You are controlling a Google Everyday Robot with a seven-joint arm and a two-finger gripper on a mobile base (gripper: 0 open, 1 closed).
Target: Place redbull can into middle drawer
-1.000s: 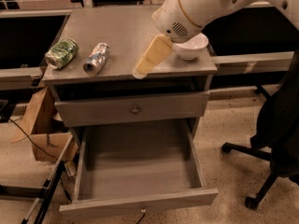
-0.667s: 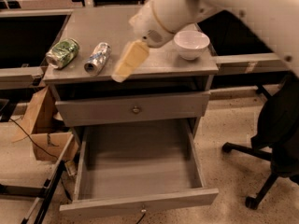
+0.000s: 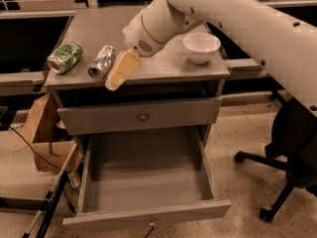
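The redbull can (image 3: 101,62), slim and silver-blue, lies on its side on the grey cabinet top (image 3: 163,63), left of centre. My gripper (image 3: 119,73) hangs from the white arm with its pale yellow fingers (image 3: 121,69) just right of the can, close beside it, near the front edge. The middle drawer (image 3: 148,175) is pulled out below and its deep box holds nothing. The upper drawer front (image 3: 141,115) with a round knob is closed.
A fatter green-patterned can (image 3: 64,57) lies on its side at the left of the top. A white bowl (image 3: 201,47) stands at the right. A cardboard box (image 3: 47,143) sits on the floor at left, a black office chair (image 3: 292,152) at right.
My gripper has swung left across the cabinet top, from beside the bowl to right next to the redbull can. The cans, bowl and drawer have not moved.
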